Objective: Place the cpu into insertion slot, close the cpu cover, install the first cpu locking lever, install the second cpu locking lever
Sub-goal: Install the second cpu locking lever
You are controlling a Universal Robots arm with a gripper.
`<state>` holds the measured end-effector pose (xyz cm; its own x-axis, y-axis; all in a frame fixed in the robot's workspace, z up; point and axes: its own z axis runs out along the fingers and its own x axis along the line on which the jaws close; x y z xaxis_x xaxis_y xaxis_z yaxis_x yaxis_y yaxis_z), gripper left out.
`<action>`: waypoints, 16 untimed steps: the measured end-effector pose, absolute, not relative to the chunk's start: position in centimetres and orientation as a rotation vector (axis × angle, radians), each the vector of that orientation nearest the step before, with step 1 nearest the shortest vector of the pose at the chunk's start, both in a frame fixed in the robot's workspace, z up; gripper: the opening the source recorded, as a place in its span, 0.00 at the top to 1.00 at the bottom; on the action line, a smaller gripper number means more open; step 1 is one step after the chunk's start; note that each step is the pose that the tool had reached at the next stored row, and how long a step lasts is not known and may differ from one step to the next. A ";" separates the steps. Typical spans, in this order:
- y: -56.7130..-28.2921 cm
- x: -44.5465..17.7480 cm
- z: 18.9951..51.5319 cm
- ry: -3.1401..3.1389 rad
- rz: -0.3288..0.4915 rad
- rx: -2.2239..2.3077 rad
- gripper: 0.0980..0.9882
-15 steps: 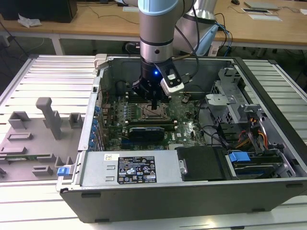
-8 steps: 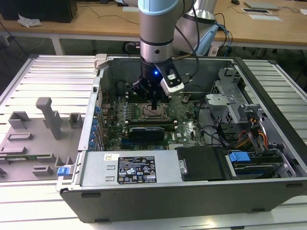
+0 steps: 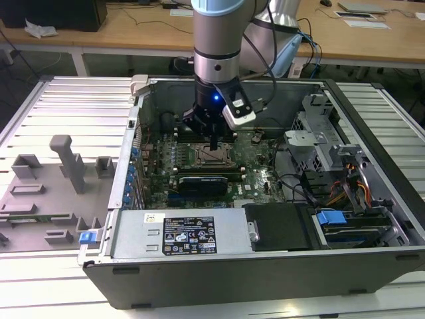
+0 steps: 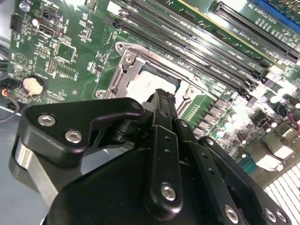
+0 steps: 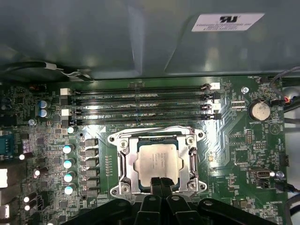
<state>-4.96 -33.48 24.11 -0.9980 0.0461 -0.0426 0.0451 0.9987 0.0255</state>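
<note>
Over the socket inside the open PC case [image 3: 372,219], the end effector [image 5: 161,180] hovers with fingers pressed together, holding nothing, tips just above the near edge of the cpu [image 5: 158,161]. Cpu lies flat in the insertion slot [image 5: 123,161], so placing looks done. Cpu cover [image 5: 157,138] seems down around the chip, though I can't tell if it's latched. Step in hand: likely cover or first lever. Next move calls for a precise push beside the socket, clear of the memory slots [image 5: 140,101].
</note>
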 end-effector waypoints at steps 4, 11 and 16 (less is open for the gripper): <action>-33.5 -5.0 25.0 3.097 0.037 0.071 0.99; -34.5 -5.0 25.0 3.097 0.037 0.071 0.99; -36.5 -5.2 24.8 3.097 0.038 0.071 0.99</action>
<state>-5.16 -36.55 24.78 -0.9980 0.0462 -0.0427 0.0451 0.9987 0.0252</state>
